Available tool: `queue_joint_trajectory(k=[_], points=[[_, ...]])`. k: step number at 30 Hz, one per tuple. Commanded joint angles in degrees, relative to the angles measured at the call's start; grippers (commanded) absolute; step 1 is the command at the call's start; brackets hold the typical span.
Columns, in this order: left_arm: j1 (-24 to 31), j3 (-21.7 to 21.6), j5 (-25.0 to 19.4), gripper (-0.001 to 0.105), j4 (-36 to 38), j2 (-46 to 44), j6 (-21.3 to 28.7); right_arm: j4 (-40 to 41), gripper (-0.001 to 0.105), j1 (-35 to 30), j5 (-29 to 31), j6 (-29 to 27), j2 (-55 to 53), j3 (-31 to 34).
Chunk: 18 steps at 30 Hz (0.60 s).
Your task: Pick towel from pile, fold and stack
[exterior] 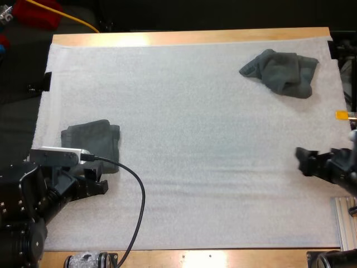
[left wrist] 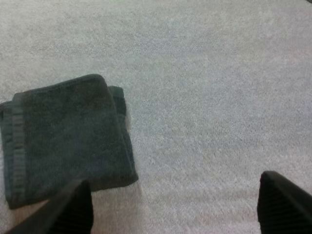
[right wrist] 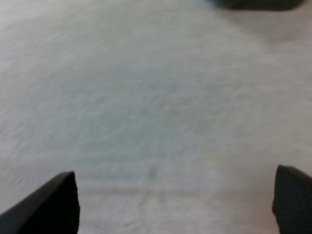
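One towel folded, one yet to do.
High view: the folded towel [exterior: 92, 142], a flat grey-green square, lies on the fuzzy white mat [exterior: 184, 139] by my left gripper [exterior: 96, 185]. The crumpled towel [exterior: 281, 72], a soft lump, sits well apart from my right gripper [exterior: 302, 160]. Left wrist view: jaws spread, empty, high above the mat beside the folded towel. Right wrist view: jaws spread over bare mat.
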Motion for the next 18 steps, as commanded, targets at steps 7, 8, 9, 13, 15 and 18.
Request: queue_joint_trajectory(k=[7,8,9,13,15,18], points=[[-4.5,-0.3,-0.1,0.067,0.4,-0.6,1.2,5.3,0.078,-8.9,0.3,-9.2,-3.8,-0.8],[-4.7,-0.3,-0.1,0.067,0.6,-0.6,1.3,5.5,0.078,-8.9,0.3,-10.1,-4.1,-1.0],[-4.9,-0.3,-0.2,0.067,1.0,-0.6,1.4,6.2,0.078,-8.9,0.3,-12.2,-4.6,-1.1],[-5.0,-0.3,-2.7,0.067,1.4,-1.5,1.7,9.5,0.078,-8.7,4.8,-17.1,-6.2,-3.1],[-5.0,-0.3,-3.3,0.067,1.0,-2.4,1.7,9.5,0.078,-8.7,5.9,-18.4,-7.1,-3.8],[-5.0,-0.3,-4.5,0.067,0.4,-5.2,3.3,9.5,0.078,-8.7,6.0,-20.0,-9.1,-5.1]])
